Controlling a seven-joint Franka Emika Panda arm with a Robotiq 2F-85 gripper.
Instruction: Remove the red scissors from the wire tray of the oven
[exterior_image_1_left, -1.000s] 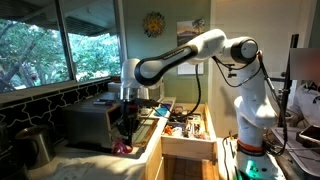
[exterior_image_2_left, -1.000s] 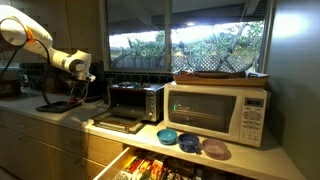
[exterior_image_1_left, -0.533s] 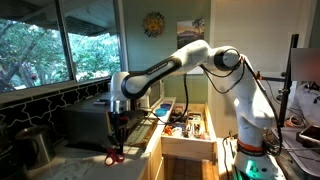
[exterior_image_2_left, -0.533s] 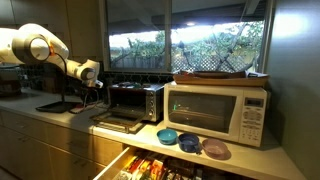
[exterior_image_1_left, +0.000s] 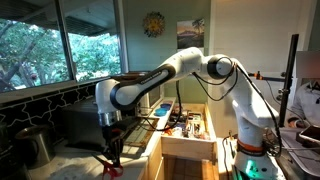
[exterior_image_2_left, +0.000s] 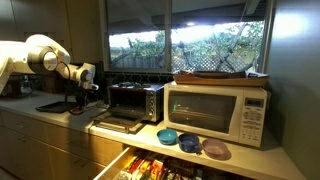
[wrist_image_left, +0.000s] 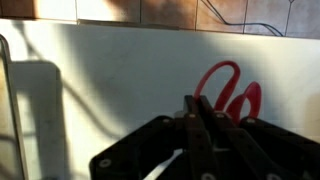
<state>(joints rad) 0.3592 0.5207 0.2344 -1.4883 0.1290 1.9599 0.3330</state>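
**Arm pose.** Wrist view: one tool (wrist_image_left: 193, 104) enters from the bottom centre, its fingers together and clamped on the red scissors (wrist_image_left: 250, 100). The two red handle loops jut past the fingertips toward the upper right, over the pale counter (wrist_image_left: 110, 90).

In an exterior view the single Panda arm (exterior_image_1_left: 170, 70) reaches from its base at the right across to the lower left of the frame. Its wrist is bent straight down, so the tool (exterior_image_1_left: 112, 152) hangs vertically with the red scissors (exterior_image_1_left: 114, 168) at its tip, low over the counter. Whether they touch it cannot be told.

**Count, far to near.**
- One pair of scissors, held at the left of the frame, clear of the oven (exterior_image_2_left: 135, 100).
- One oven, its drop-down door (exterior_image_2_left: 118, 124) lying open.
- One microwave (exterior_image_2_left: 218, 112), right of the oven.
- Three small bowls (exterior_image_2_left: 189, 143) in front of the microwave.
- One open drawer (exterior_image_2_left: 150, 165) along the bottom edge.
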